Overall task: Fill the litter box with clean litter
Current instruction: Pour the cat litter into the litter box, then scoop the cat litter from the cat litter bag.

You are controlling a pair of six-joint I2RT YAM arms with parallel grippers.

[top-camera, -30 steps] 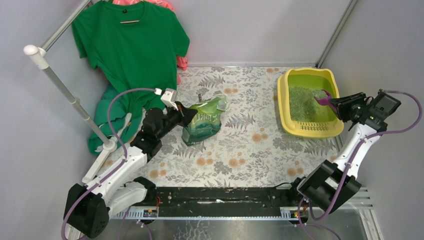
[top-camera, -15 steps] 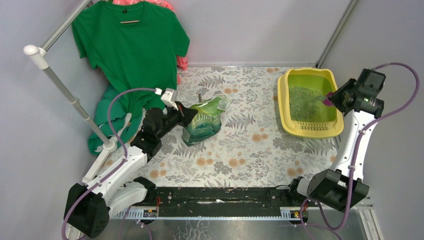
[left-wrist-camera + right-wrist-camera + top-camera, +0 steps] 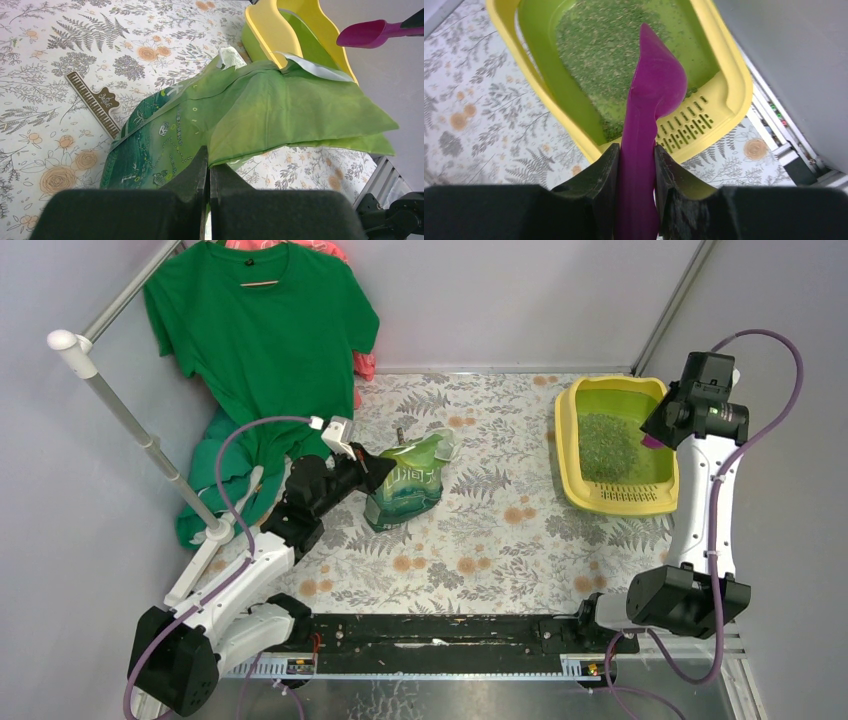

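From above: shows a floral-patterned desk (image 3: 500,530) with a yellow litter box (image 3: 618,500) at the far right, well apart from a glossy green bag (image 3: 405,490) slumped near the centre left. Shows the clean litter (image 3: 603,445) as a grainy green patch across the tray's floor. Places the right arm (image 3: 700,500) upright beside the box, with the right jaws closed on the handle of a purple scoop (image 3: 652,442) over the tray's right side. Places the left arm (image 3: 270,550) low, with the left jaws at the bag's left edge. Includes a green T-shirt (image 3: 265,330) hanging on a rail at the far left.

From the left wrist: shows the left jaws pressed almost flat together, pinching a fold of the green bag. Shows a small brown comb-shaped piece (image 3: 95,102) lying flat just beside the bag, and the litter box beyond, with the scoop in the air above it.

From the right wrist: looks down the scoop's handle, gripped between both fingers at a narrow opening. Shows the bowl above the tray, with litter on the floor below.
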